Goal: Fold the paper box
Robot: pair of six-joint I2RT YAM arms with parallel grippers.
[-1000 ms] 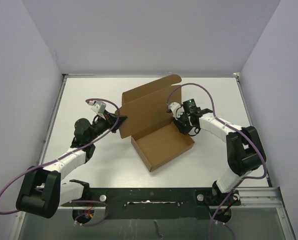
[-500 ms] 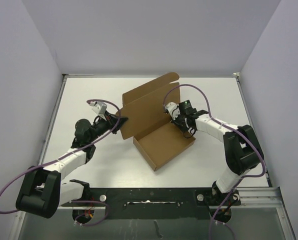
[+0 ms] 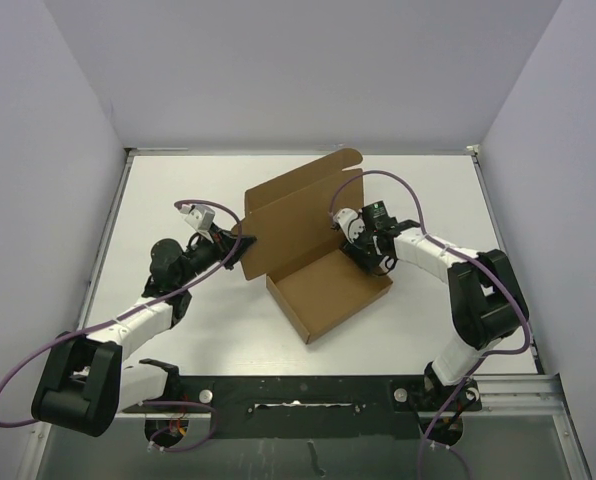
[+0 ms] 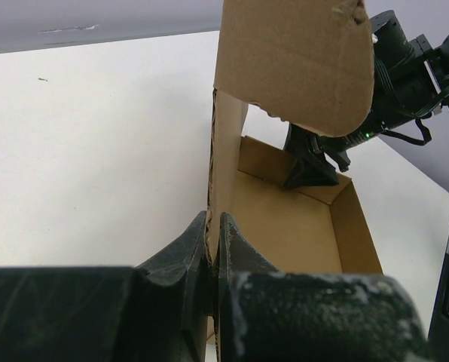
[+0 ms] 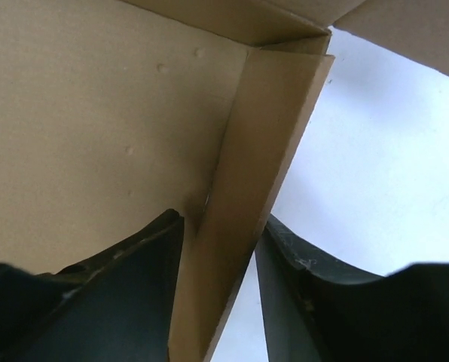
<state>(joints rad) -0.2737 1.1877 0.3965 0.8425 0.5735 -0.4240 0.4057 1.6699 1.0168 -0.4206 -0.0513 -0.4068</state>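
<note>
Right gripper point(image 5: 217, 226) has eased off since a second ago, fingers point(image 5: 134, 264) now parted and loosely straddling the right wall of the paper box point(image 3: 328, 290), left gripper point(image 4: 213, 226) pinched tight on its left flap, box mid-table point(image 3: 178, 180) between both.

From above, soft, even light falls bright on the white table point(image 3: 178, 200), and the paper box point(image 3: 303, 215) casts only a faint, blurred shadow, with no glare. In the left wrist view the left gripper point(image 4: 213, 226) is a dark, out-of-focus mass at the bottom edge, while the box beyond is sharp. In the right wrist view the right gripper point(image 5: 221, 226) is dim and soft, and the table behind is nearly washed out.
</note>
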